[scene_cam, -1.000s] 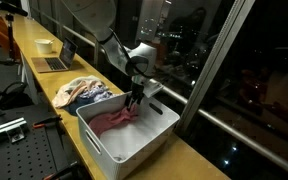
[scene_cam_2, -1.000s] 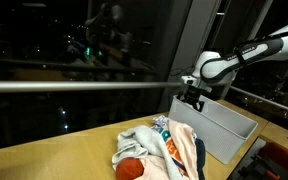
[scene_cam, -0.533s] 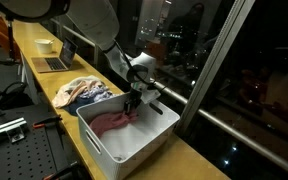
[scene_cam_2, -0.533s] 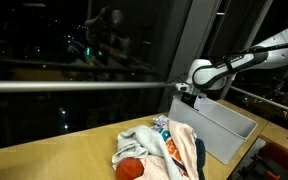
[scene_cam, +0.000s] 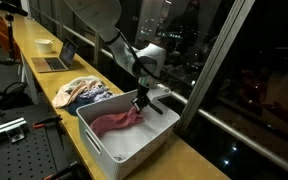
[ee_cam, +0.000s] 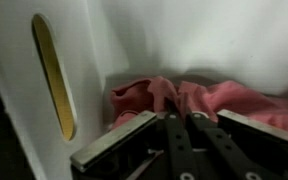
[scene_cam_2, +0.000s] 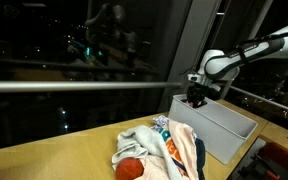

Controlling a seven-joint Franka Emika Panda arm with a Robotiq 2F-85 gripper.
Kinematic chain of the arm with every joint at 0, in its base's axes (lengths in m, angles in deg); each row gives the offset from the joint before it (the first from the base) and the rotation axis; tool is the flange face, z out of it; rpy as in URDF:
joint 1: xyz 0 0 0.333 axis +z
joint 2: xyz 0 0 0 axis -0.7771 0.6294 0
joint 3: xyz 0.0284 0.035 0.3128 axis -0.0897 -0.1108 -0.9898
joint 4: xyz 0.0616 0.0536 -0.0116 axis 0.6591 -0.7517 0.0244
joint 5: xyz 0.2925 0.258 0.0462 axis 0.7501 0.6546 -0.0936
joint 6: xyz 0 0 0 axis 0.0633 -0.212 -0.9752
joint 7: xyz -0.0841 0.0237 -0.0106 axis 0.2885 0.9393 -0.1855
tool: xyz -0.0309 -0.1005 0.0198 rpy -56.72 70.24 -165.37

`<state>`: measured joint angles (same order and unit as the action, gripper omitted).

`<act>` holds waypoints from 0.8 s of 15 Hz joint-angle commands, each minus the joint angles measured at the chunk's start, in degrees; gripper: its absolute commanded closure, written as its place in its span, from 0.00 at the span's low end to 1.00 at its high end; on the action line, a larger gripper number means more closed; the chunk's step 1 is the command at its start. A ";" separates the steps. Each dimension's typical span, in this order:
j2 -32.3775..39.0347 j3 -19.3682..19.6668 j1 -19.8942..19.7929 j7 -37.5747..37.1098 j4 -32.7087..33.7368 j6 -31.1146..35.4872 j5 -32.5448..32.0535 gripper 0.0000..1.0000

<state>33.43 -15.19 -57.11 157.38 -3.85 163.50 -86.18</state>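
My fingers (ee_cam: 179, 120) were closed together deep inside the white bin (scene_cam: 96, 142), pinching a raised fold of the pink cloth (ee_cam: 239, 98), which lay bunched on the bin's floor, close to the bin wall with the handle slot (ee_cam: 51, 75). In an exterior view the fingers (scene_cam_2: 194, 98) dipped just below the bin's rim (scene_cam_2: 224, 122). A pile of clothes (scene_cam: 82, 92) sat on the desk (scene_cam: 42, 82) just beside the bin. As I judged it, the hold took only a thin ridge of fabric, so the cloth could slip free on a lift. Most of the cloth lay spread away from the bin wall, and its trailing part might drag against the rim and nudge the light bin. I also sat near that wall, so any sideways drift risked a knock.
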 commanded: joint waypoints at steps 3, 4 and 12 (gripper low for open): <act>-18.93 0.79 2.18 -10.05 -13.77 0.89 -0.46 0.99; -21.79 0.83 2.90 -12.00 -15.07 0.74 -0.85 0.99; -41.47 -0.94 11.26 -28.70 -18.86 -2.69 -11.88 0.99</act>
<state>-1.14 -15.40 -48.53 134.20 -21.35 163.41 -93.32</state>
